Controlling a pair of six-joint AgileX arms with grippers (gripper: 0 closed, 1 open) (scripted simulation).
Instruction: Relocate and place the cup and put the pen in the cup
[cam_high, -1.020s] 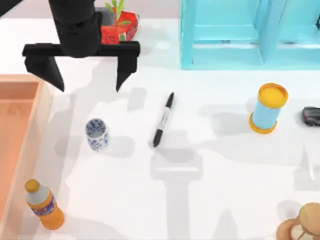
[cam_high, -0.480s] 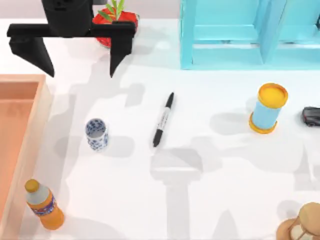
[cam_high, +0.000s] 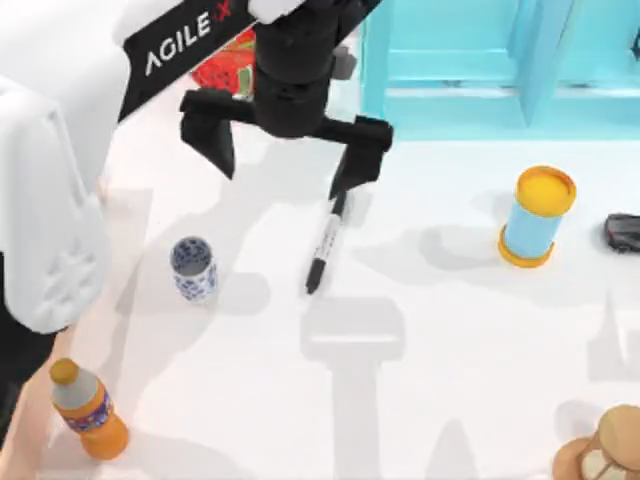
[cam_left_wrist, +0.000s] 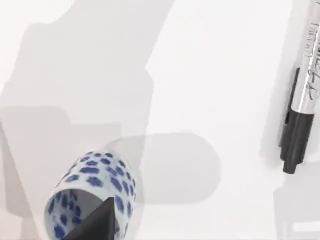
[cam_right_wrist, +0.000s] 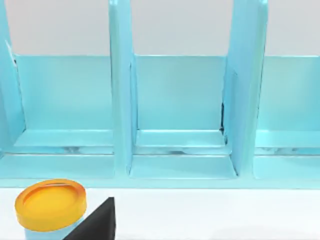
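Left arm reaches across table; left gripper (cam_high: 285, 160) points down, fingers (cam_high: 215, 140) spread wide.

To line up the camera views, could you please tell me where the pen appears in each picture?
Top view: the pen lies on the white table, mid-picture, right of the cup, its upper end under a finger of the open left gripper.
Left wrist view: the pen runs along the picture's edge, black end toward the camera.
Right wrist view: not in it.
Shared landmark: the cup, in the top and left wrist views.
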